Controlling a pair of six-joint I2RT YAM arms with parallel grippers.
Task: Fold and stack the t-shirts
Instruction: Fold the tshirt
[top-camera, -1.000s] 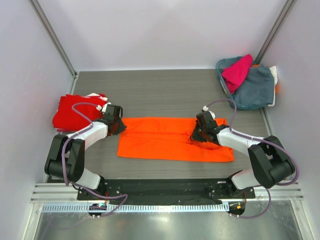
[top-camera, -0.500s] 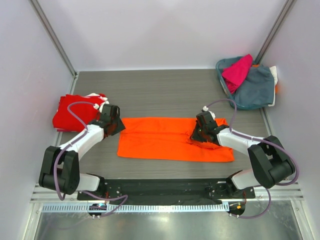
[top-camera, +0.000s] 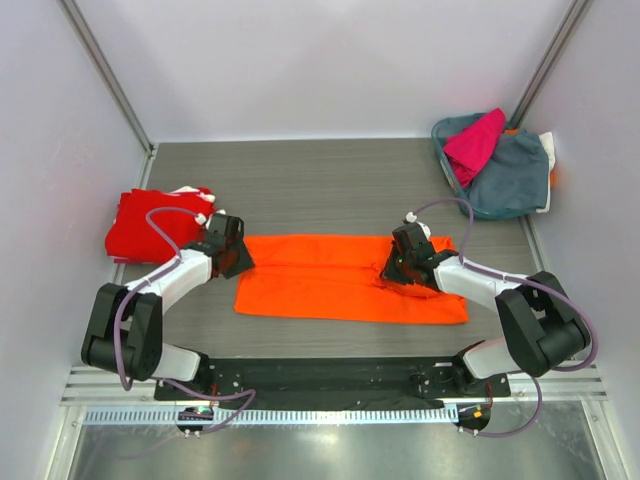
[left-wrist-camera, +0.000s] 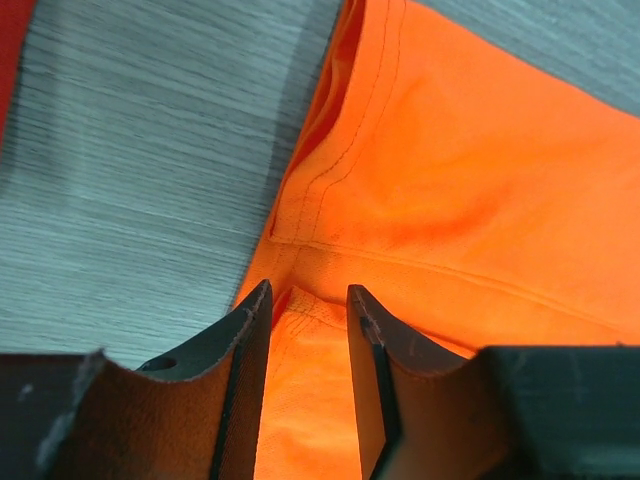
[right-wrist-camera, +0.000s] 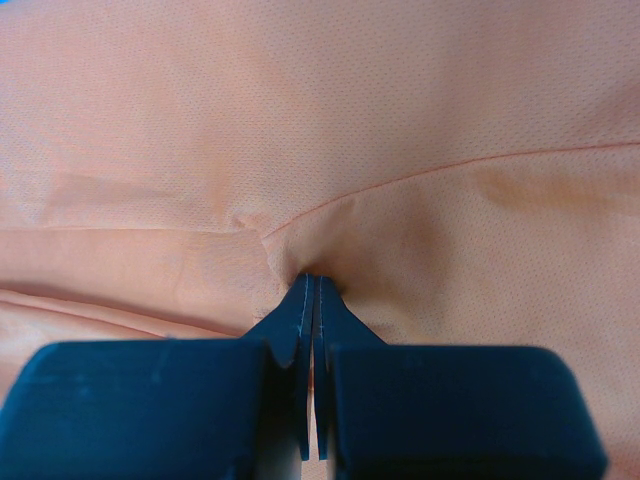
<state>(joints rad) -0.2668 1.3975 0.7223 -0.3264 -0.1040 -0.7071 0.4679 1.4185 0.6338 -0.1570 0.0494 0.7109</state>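
Observation:
The bright orange t-shirt (top-camera: 340, 280) lies folded into a long strip across the middle of the table. My left gripper (top-camera: 235, 258) is at its left end. In the left wrist view (left-wrist-camera: 308, 292) it is open, with a corner fold of the orange shirt (left-wrist-camera: 480, 180) between the jaws. My right gripper (top-camera: 392, 272) rests on the shirt's right part. In the right wrist view (right-wrist-camera: 312, 280) it is shut and pinches a pucker of the orange fabric (right-wrist-camera: 300, 120). The red t-shirt (top-camera: 150, 225) lies folded at the far left. The magenta t-shirt (top-camera: 475, 140) lies in a basket.
A basket (top-camera: 443, 160) at the back right holds the magenta shirt on grey-blue cloth (top-camera: 510, 180). White walls close in the grey wood-grain table (top-camera: 320, 180) on the left, back and right. The arm bases stand along the near edge.
My left arm's elbow swung out to the left and came partly back; its gripper stayed at the shirt's left end. The right arm has not moved.

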